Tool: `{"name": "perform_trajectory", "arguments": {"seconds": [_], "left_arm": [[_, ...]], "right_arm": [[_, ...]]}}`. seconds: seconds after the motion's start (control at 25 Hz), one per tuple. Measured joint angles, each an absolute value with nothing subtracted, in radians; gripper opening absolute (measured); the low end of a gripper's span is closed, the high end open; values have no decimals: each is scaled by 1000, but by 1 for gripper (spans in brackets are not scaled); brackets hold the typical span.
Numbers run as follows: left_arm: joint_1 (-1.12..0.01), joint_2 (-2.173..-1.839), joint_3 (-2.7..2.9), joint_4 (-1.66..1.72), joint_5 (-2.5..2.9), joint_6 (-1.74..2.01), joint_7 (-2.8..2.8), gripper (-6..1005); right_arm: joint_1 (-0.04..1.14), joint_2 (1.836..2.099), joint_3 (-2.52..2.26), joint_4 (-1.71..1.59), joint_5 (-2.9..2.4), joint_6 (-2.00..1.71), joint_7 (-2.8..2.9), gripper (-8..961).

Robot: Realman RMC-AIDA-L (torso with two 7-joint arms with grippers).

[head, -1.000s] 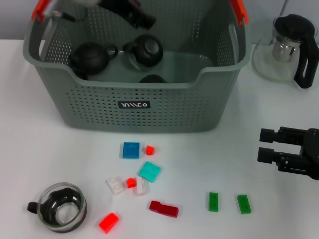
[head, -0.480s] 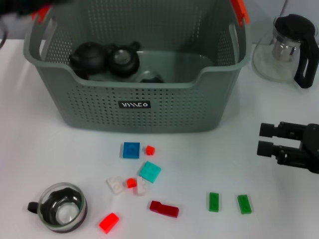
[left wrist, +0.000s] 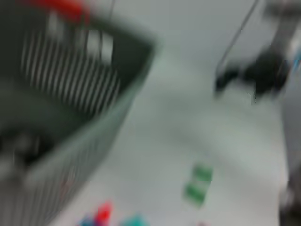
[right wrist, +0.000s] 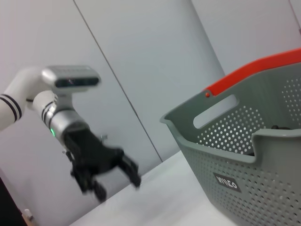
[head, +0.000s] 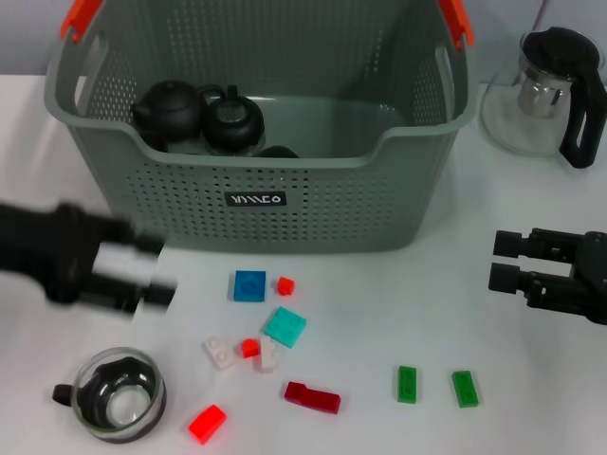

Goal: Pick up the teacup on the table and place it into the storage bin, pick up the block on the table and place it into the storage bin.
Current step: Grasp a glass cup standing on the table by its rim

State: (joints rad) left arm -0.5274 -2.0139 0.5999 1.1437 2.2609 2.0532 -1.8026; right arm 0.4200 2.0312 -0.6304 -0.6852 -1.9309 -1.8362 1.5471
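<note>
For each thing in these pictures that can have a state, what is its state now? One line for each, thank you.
storage bin: upright on the table, two dark teapots inside
glass cup: upright on the table, outside the bin
glass teapot: upright, lid on, beside the bin
red block: lying on the table, not picked up
left tool: open, empty, above the table in front of the bin
right tool: open, empty

small black label [head: 255, 200] on storage bin [head: 313, 204] front, white lettering too stylised to read
</note>
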Motion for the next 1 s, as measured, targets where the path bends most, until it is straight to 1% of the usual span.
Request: {"name": "perform_trajectory", "arguments": {"seconds": [0.24,0.4,0.56,0.6,0.64,0.76,0.88,1.0], "left_arm": [[-542,-2042,720,1267,2489,2043,-1820,761],[-539,-2078,768,1365,2607,2034,-1820,762],[-549,-2106,799,1400,2710,2017,-1831,761],[-549,-2106,799,1400,2710,2017,-1831,760],[-550,-2128,849,1423,2776,1991,-1853,760],[-541,-2155,910,1450,2830,1951,-1877,758],[-528,-2168,968,1462,2849,1912,-1906,728],[-503,-2168,1062,1461,2851,1865,-1955,684]], "right_arm": [[423,2031,-630,-685,-1931,-1835,1547,673],[423,2031,-630,-685,-1931,-1835,1548,674],[422,2031,-630,-686,-1931,-1835,1547,674],[422,2031,-630,-686,-1931,-1834,1547,674],[421,2031,-630,-685,-1931,-1833,1547,674],[419,2031,-629,-685,-1931,-1830,1545,674],[417,2031,-629,-685,-1931,-1827,1543,674],[415,2031,-629,-685,-1931,-1827,1542,674]]}}
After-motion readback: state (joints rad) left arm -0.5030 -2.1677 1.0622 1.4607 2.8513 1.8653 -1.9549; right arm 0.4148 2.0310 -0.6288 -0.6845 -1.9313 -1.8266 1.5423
